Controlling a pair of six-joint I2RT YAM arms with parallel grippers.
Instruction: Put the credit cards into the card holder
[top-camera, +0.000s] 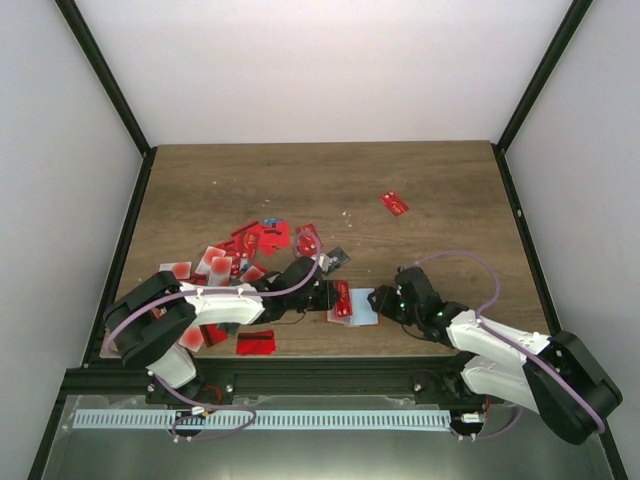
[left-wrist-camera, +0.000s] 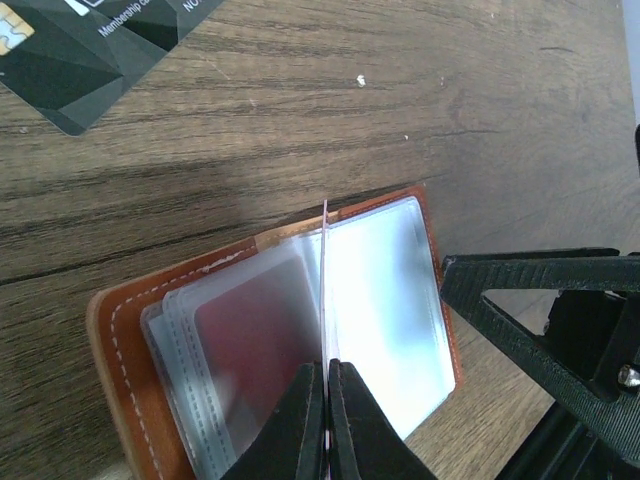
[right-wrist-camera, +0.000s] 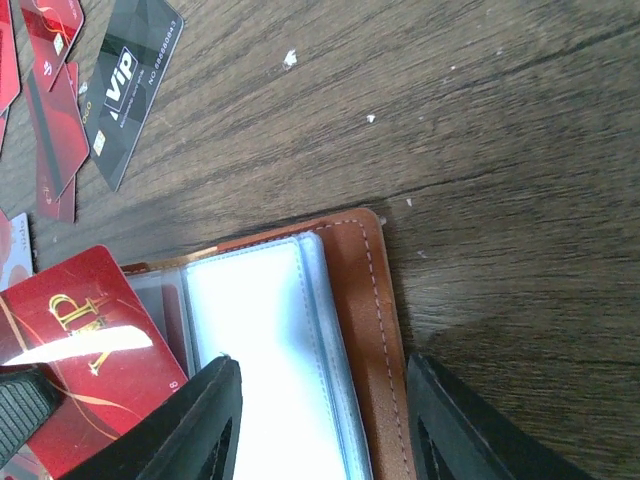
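The left arm (top-camera: 220, 300) lies low, stretched rightward from its base. The left end effector (left-wrist-camera: 327, 372) is pinched tight, fingers (left-wrist-camera: 300, 430) pressed together on a thin upright card. The right arm (top-camera: 500, 350) bends leftward, wrist low. The right end effector (right-wrist-camera: 320, 370) points down, its jaws standing apart. The two end effectors nearly meet.

1. The left pincer (left-wrist-camera: 326, 376), jaws together, pinches a thin card (left-wrist-camera: 325, 280) that stands edge-on over the open card holder (left-wrist-camera: 118, 345).
2. The holder lies on the wooden tabletop (left-wrist-camera: 400, 100) with its clear sleeves spread. A red card (left-wrist-camera: 250, 340) shows inside a left sleeve.
3. A black card (left-wrist-camera: 90, 45) lies just behind the holder.
4. The right pincer (left-wrist-camera: 500, 310) stands just beside the holder's right edge.
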